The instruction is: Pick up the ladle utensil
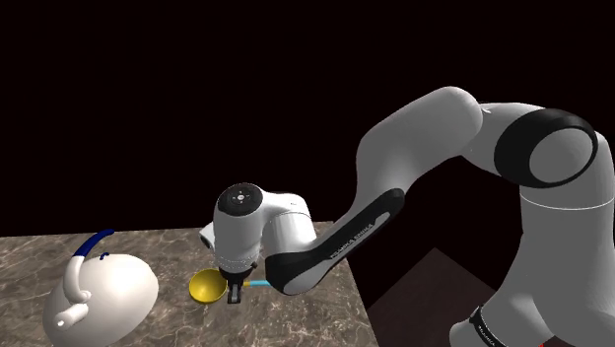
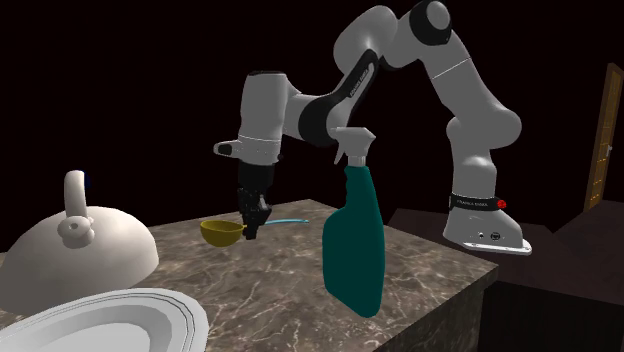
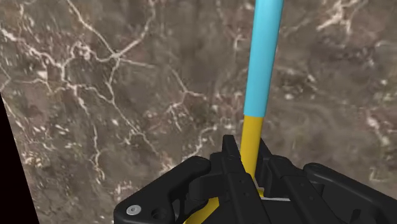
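The ladle has a yellow bowl (image 1: 206, 287) and a yellow stem that runs into a light blue handle (image 3: 264, 57). It lies low over the dark marble counter (image 1: 296, 315), near the counter's far edge. My black gripper (image 1: 235, 294) points straight down and is shut on the yellow stem just behind the bowl. In the wrist view the gripper (image 3: 253, 177) clasps the stem, and the blue handle runs on past the fingers. From the second exterior view the bowl (image 2: 220, 232) sits left of the gripper (image 2: 255, 226). I cannot tell whether the ladle touches the counter.
A white kettle (image 1: 103, 286) with a looped handle stands at the shoulder view's left. A teal spray bottle (image 2: 355, 240) stands upright near the counter's right edge. A white plate (image 2: 110, 320) lies at the front left. Beyond the counter is a black area.
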`<state>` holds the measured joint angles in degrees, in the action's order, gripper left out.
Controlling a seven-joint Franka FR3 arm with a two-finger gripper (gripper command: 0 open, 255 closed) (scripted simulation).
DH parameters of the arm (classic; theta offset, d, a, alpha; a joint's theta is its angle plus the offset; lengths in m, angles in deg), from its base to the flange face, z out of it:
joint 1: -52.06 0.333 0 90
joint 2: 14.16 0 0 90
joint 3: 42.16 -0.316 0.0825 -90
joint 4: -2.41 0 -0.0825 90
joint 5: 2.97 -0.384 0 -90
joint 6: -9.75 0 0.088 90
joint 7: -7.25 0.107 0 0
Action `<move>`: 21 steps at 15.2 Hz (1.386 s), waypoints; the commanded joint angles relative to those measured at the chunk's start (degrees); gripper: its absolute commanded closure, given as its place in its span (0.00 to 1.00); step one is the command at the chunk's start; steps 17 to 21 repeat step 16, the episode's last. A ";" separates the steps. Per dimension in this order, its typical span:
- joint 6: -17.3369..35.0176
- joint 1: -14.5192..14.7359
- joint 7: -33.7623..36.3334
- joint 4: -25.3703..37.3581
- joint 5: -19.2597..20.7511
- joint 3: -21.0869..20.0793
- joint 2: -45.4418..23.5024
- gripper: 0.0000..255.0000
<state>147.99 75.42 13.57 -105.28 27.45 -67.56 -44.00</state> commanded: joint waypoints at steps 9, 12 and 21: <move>-4.83 -1.60 -3.00 0.67 -3.81 -2.37 4.70 1.00; -6.45 -2.02 -3.93 1.17 -4.97 -2.99 6.03 1.00; -7.64 -2.29 -4.58 1.60 -5.77 -3.41 6.95 1.00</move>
